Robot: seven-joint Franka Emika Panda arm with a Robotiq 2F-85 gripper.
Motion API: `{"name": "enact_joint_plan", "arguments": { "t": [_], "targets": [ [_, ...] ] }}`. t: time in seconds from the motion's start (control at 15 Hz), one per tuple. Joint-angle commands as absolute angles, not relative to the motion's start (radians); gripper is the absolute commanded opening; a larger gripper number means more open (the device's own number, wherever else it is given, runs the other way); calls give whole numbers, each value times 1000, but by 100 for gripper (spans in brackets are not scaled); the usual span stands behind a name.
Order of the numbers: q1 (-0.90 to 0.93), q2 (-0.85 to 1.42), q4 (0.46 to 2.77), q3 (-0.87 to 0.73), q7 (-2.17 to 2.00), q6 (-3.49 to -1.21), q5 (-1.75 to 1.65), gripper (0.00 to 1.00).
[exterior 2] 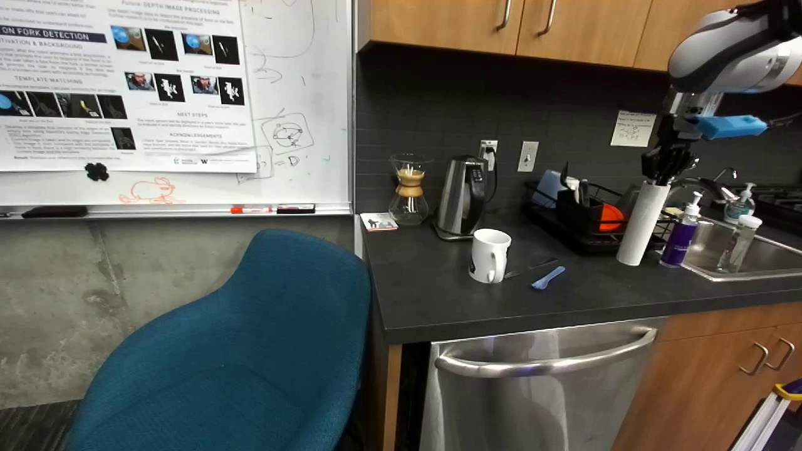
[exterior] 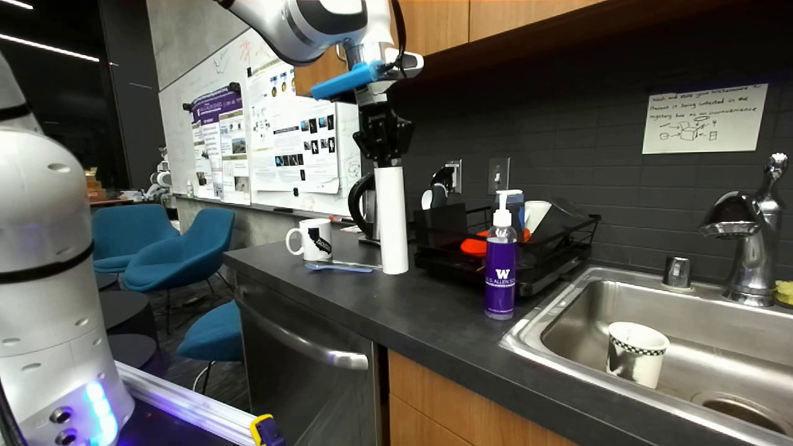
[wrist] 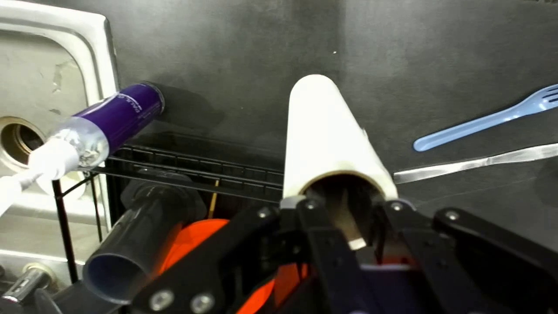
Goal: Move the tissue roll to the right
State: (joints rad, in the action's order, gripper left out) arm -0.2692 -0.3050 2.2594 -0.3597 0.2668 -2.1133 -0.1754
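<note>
My gripper is black, the tissue roll plain white. On the dark grey counter, by its edge along the silvery sink, I see a purple-labelled, white-lettered bottle.

White mug — blue fork nearby

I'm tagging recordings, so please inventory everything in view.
tissue roll: 1, white, beside dish rack
dish rack: 1, black, counter
pump bottles: 2, purple and clear, near sink
sink: 1, silver, in counter
faucet: 1, silver, at sink
cup: 1, white, in sink
mug: 1, white, counter
fork: 1, blue, counter
utensil: 1, silvery, beside fork
kettle: 1, silver, counter
carafe: 1, clear, beside kettle
dishwasher: 1, silver, under counter
chairs: at least 3, teal, past counter's end
whiteboard: 1, white, beyond counter
posters: at least 2, white, on whiteboard
note: 1, white, on backsplash
cabinets: several, brown, overhead
arm: 1, white, over counter
gripper: 1, black, at tissue roll's top
</note>
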Motion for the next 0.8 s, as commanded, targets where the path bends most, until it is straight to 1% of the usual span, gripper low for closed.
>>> {"name": "enact_joint_plan", "arguments": {
  "t": [0.0, 0.73],
  "targets": [
    [-291, -244, 2196, -380, 283, -2120, -165, 51],
    [-338, -96, 2052, -423, 285, -2085, -130, 51]
  ]
}}
